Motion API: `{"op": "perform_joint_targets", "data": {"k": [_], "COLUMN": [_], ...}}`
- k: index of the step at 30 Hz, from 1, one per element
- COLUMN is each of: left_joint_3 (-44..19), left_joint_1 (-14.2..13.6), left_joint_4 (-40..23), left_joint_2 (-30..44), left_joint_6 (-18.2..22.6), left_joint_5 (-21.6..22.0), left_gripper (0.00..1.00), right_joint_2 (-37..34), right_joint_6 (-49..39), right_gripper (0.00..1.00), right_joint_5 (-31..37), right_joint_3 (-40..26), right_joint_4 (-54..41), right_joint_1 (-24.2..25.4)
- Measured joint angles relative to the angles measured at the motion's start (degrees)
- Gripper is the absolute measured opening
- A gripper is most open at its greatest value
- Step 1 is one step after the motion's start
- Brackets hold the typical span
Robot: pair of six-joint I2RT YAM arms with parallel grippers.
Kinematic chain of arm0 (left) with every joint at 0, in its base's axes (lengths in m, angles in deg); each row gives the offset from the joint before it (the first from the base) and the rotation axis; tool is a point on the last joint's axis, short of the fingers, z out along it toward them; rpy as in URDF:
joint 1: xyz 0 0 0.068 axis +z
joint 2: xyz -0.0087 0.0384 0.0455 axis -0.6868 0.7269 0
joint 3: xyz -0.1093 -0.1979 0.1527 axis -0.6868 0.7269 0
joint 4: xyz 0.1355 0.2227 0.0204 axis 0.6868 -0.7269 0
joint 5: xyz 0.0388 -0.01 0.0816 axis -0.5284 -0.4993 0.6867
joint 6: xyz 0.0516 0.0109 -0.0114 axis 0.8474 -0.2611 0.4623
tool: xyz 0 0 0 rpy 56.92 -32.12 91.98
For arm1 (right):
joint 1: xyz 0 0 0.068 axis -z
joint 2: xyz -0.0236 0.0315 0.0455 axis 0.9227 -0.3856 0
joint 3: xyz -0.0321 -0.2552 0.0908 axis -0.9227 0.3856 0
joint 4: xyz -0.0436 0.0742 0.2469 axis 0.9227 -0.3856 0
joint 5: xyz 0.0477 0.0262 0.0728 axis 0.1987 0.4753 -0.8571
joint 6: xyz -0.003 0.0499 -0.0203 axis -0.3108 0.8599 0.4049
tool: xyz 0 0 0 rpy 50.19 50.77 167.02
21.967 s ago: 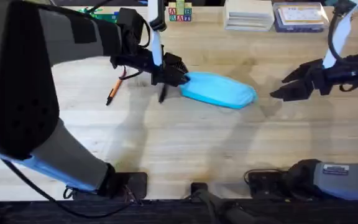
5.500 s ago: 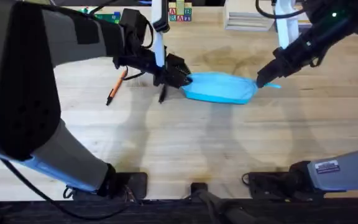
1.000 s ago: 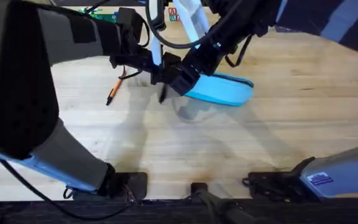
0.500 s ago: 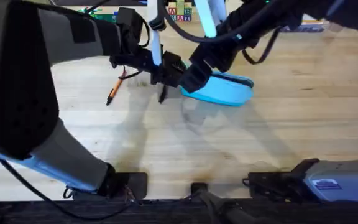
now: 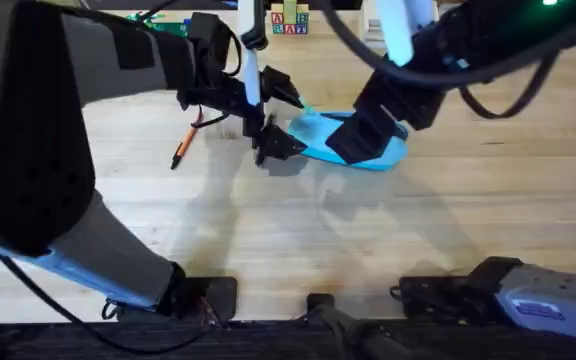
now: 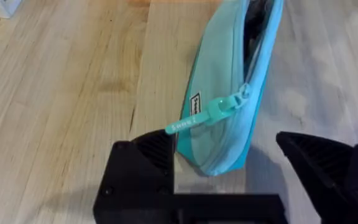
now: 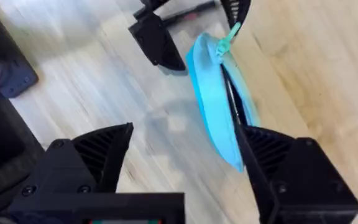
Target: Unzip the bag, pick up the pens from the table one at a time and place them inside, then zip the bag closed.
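Note:
The light blue bag (image 5: 378, 148) lies on the table (image 5: 298, 250), zipper open and dark lining showing (image 6: 253, 31). Its zipper pull (image 6: 207, 116) sticks out at the end nearest my left gripper (image 5: 288, 125). That gripper is open, its fingers (image 6: 145, 158) on either side of the bag's end without touching it. My right gripper (image 5: 356, 138) hovers open over the bag's middle (image 7: 213, 102), holding nothing. The orange pen (image 5: 183, 145) lies to the left, beyond the left gripper. I cannot pick out the black pen against the left gripper's dark finger.
Coloured letter blocks (image 5: 290, 20) and green items (image 5: 163, 22) sit along the table's back edge. The left arm's bulk (image 5: 58, 150) covers the left side. Bare wood stretches in front of the bag and to its right.
My left gripper has opened and let go of the bag's end. My right gripper has drawn back to the right along the bag, from its left end to its middle.

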Motion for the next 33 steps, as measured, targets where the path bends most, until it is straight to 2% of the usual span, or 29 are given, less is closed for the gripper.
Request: {"op": "perform_joint_targets", "data": {"k": [17, 22, 27, 33], "left_joint_3": [0.0, 0.0, -0.02, -0.83], "left_joint_1": [0.02, 0.7, 2.8, 4.26], "left_joint_4": [0.0, -0.02, -0.35, -1.9], "left_joint_2": [0.0, -0.02, -0.76, -8.06], "left_joint_6": [0.0, 0.0, -0.02, -0.08], "left_joint_5": [1.09, 1.09, 1.35, 4.62], "left_gripper": [0.992, 0.992, 0.992, 0.992], "right_joint_2": [14.2, 15.45, 15.39, 15.39], "right_joint_6": [0.0, 0.0, 0.0, 0.03], "right_gripper": [0.998, 0.998, 0.998, 0.998], "right_joint_5": [0.75, 0.77, 0.78, 1.25], "right_joint_3": [-0.04, -0.04, -0.05, -0.07], "right_joint_4": [-0.24, -1.15, -4.58, -7.22], "right_joint_1": [0.0, 0.0, 0.0, 0.0]}}
